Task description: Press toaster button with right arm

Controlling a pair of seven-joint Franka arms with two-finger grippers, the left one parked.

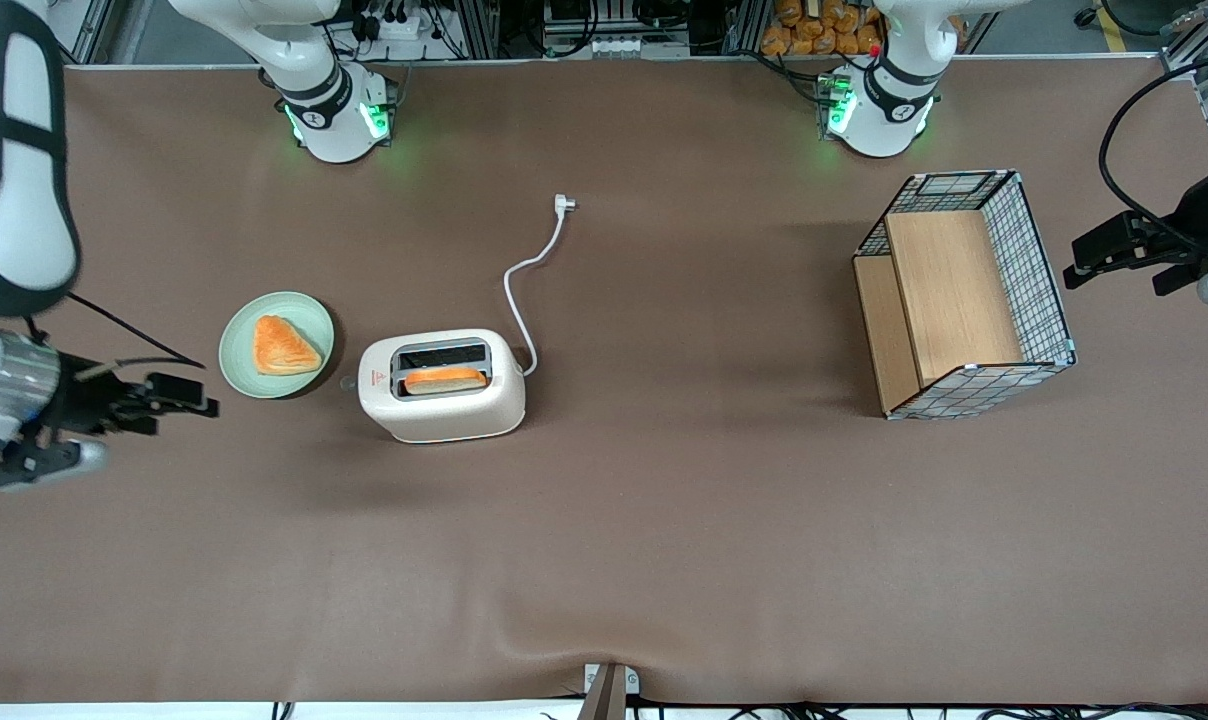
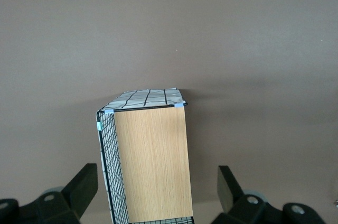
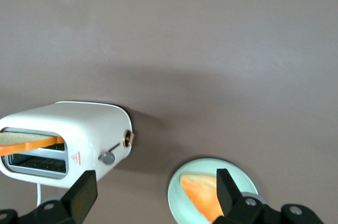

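The cream-white toaster [image 1: 442,385] stands on the brown table with a slice of toast in one slot and a red triangle sticker on one short end. It also shows in the right wrist view [image 3: 68,134]. Its small grey button [image 1: 348,382] juts from the short end that faces the plate, and shows clearly in the wrist view [image 3: 108,157]. My right gripper [image 1: 189,397] is open and empty. It hovers toward the working arm's end of the table, beside the plate and well apart from the toaster. In the wrist view the gripper [image 3: 155,189] shows its two fingers spread wide.
A pale green plate [image 1: 239,350] with a triangular toast piece lies between my gripper and the toaster; it also shows in the wrist view [image 3: 182,189]. The toaster's white cord [image 1: 524,290] runs away from the camera. A wire-and-wood basket [image 1: 964,295] lies toward the parked arm's end.
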